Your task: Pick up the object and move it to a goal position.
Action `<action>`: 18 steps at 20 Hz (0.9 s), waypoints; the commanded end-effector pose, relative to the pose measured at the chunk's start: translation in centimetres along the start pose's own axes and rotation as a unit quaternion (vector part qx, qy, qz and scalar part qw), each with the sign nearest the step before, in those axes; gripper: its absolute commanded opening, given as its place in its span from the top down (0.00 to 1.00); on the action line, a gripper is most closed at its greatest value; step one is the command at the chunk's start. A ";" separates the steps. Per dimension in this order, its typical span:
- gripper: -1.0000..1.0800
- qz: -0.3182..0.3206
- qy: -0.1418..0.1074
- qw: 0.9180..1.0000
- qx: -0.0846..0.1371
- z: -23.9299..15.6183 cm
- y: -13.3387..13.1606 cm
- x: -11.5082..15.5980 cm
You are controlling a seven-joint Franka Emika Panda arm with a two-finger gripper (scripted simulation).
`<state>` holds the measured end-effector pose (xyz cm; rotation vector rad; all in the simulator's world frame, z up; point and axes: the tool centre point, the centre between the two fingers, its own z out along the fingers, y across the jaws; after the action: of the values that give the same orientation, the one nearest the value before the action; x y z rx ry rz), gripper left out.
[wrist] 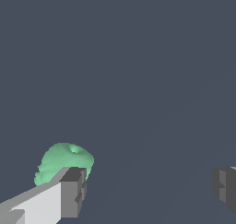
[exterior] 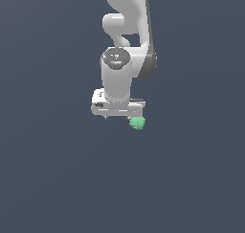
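The object, a small mint-green lumpy blob (exterior: 138, 123), lies on the dark grey floor just below the exterior view's right end of my white gripper hand. In the wrist view the blob (wrist: 62, 161) shows its small dimple and is partly hidden behind one dark fingertip (wrist: 73, 193). It sits by that finger, not in the middle of the gap. The other fingertip (wrist: 225, 188) is far across the picture. My gripper (exterior: 118, 116), also seen in the wrist view (wrist: 150, 191), is open wide and holds nothing.
The white arm (exterior: 125, 40) rises behind the gripper in the exterior view. The floor (exterior: 57, 179) is a plain dark grey surface with no other objects or marker in view.
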<state>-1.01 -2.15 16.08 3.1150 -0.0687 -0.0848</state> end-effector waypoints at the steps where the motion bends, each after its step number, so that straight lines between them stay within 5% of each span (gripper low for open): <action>1: 0.04 0.001 0.000 1.000 0.000 0.0 -0.1 0.0; 18: 0.04 0.088 0.012 0.996 0.007 3.4 -5.1 -2.3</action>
<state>-2.91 2.24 13.18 3.1094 -0.3041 -0.0488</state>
